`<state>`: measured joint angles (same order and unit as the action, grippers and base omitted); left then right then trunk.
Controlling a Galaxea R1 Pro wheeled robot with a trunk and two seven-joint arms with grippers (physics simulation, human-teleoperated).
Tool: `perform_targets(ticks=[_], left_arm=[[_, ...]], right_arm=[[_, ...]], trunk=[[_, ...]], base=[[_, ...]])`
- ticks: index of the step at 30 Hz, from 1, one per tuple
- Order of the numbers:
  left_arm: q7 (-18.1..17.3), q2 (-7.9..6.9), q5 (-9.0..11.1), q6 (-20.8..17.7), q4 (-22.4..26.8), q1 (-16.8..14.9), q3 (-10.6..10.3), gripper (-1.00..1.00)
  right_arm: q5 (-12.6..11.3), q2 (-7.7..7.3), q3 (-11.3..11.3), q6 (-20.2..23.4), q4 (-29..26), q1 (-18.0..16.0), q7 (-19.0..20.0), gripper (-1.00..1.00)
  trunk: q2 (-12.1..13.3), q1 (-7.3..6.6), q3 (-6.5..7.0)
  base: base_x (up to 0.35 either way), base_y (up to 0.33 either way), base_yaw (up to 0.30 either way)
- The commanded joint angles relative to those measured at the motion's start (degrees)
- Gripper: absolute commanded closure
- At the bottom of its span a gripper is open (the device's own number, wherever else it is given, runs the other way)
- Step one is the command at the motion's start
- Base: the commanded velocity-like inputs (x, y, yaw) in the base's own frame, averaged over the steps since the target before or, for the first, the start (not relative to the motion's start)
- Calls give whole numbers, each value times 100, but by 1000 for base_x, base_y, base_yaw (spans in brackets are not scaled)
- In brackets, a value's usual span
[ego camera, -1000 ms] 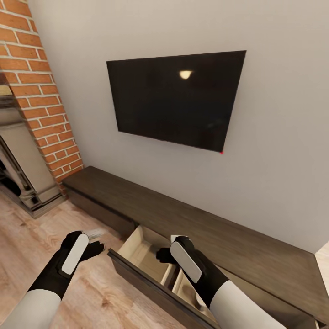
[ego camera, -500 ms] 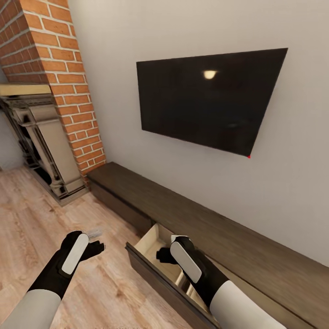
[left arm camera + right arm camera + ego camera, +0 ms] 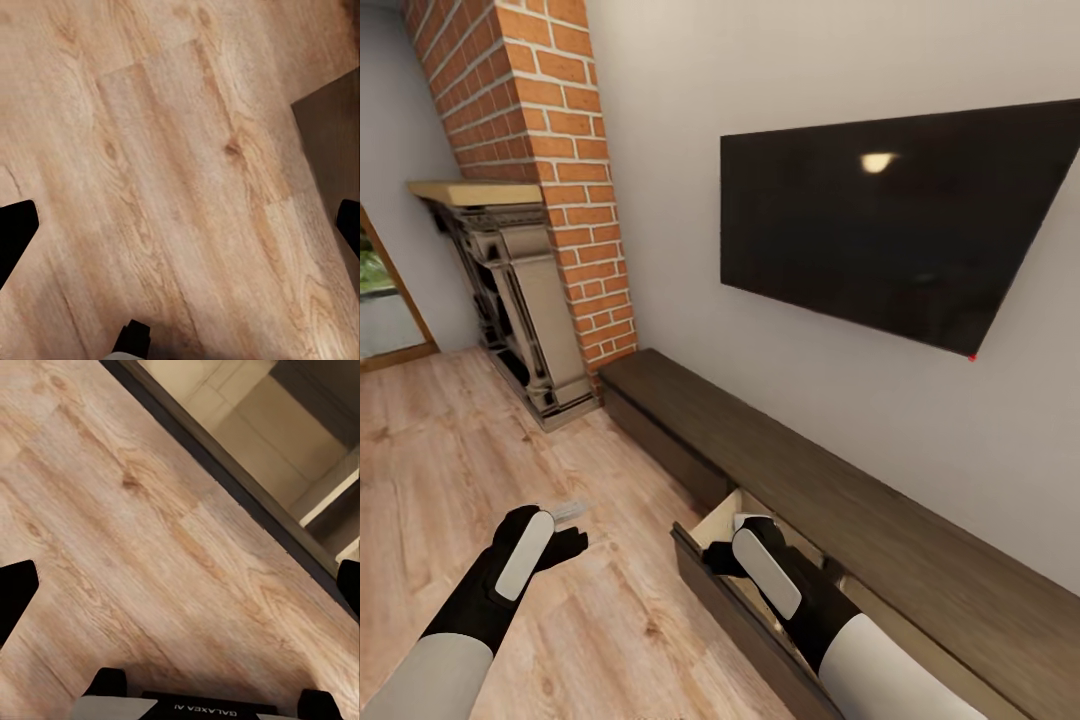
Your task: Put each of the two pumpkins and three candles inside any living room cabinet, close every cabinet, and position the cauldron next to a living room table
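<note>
Long dark cabinet low along the grey wall, under a wall-mounted television. One drawer pulled out near the right arm, pale wood inside; from the head view, contents hidden behind the arm, so hard to say whether anything lies in it. Through the right wrist view, drawer interior bare and light, split by a divider, dark front edge running across above the wooden floor.

Right claw poised over the floor just in front of the open drawer, fingers spread wide with nothing between them. Left claw out over the floor, well apart from the cabinet, likewise spread wide and holding nothing; only floor planks and a dark corner of the cabinet beneath it.

Brick column and a fireplace with a wooden mantel at the cabinet's far end.
</note>
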<state>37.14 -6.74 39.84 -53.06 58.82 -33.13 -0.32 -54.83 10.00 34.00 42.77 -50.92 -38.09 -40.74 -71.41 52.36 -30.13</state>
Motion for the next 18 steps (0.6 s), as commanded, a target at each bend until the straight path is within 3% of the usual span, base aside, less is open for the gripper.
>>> perform_targets(ticks=[1, 18], left_arm=[[56, -2, 59, -12, 6, -2, -3, -100], [54, -2, 59, -12, 5, -4, -3, -100]], right_arm=[[-50, 0, 10, 3, -5, -6, -57, -100], [-46, 0, 10, 3, -9, -6, -57, -100]], trunk=[[-4, 0, -6], [-4, 0, -6]], base=[[0, 0, 290], [0, 0, 290]])
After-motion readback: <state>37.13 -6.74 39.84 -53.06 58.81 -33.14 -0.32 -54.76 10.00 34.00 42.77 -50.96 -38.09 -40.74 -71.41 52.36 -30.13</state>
